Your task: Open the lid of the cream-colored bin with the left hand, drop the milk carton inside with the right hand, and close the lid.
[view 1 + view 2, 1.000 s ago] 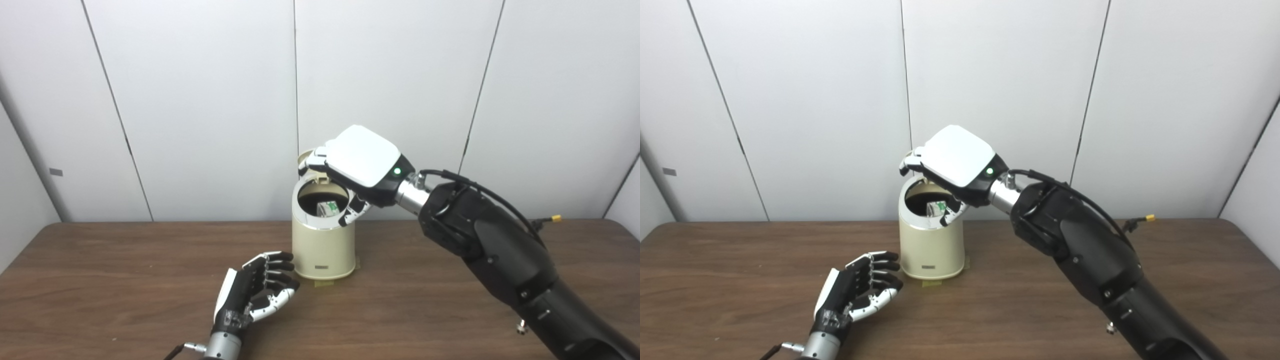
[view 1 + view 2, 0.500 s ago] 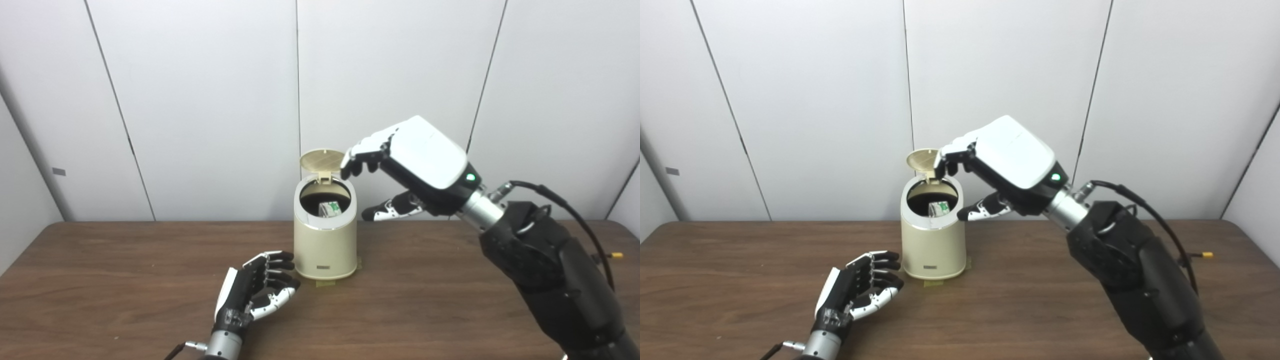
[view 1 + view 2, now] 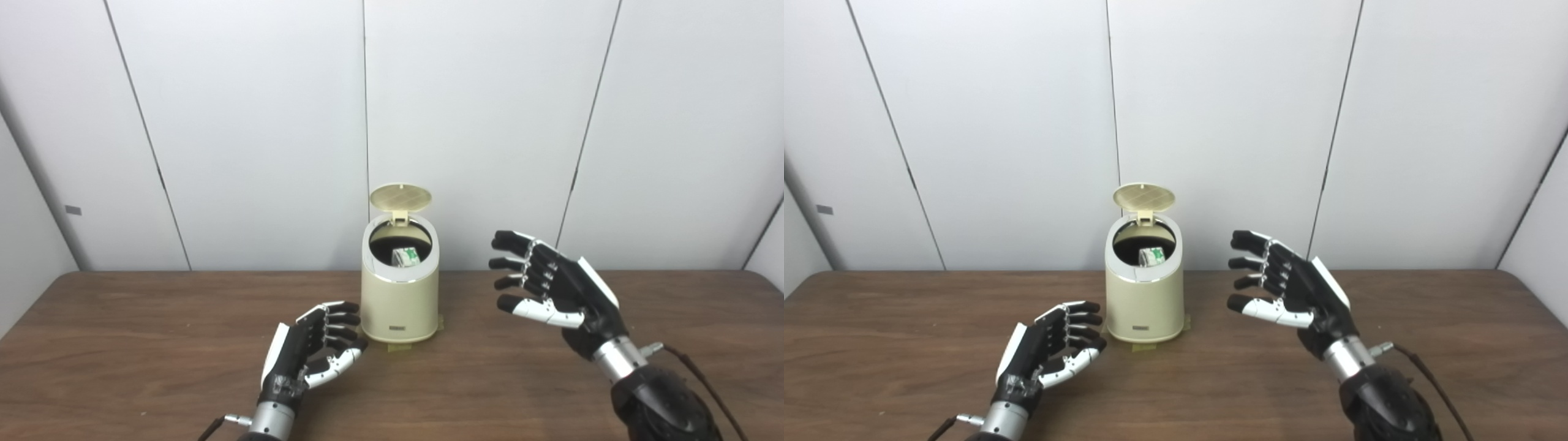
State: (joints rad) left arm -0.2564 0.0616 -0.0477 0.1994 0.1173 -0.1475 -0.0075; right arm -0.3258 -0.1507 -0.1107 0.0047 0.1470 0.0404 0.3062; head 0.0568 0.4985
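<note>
A: Where is the small white-and-green milk carton (image 3: 405, 256)?

B: Inside the cream-coloured cylindrical plastic bin (image 3: 399, 306) — it shows through the round mouth. The bin's round ribbed lid (image 3: 400, 198) stands tilted up at the back on its hinge.

A: And the hands?

B: The black-and-white left hand (image 3: 311, 350) rests low over the dark brown wooden tabletop (image 3: 122, 355), just beside the bin's base, fingers loosely spread, holding nothing. The black-and-white right hand (image 3: 554, 289) hangs in the air to the bin's right, apart from it — palm turned toward the bin, fingers spread, empty.
</note>
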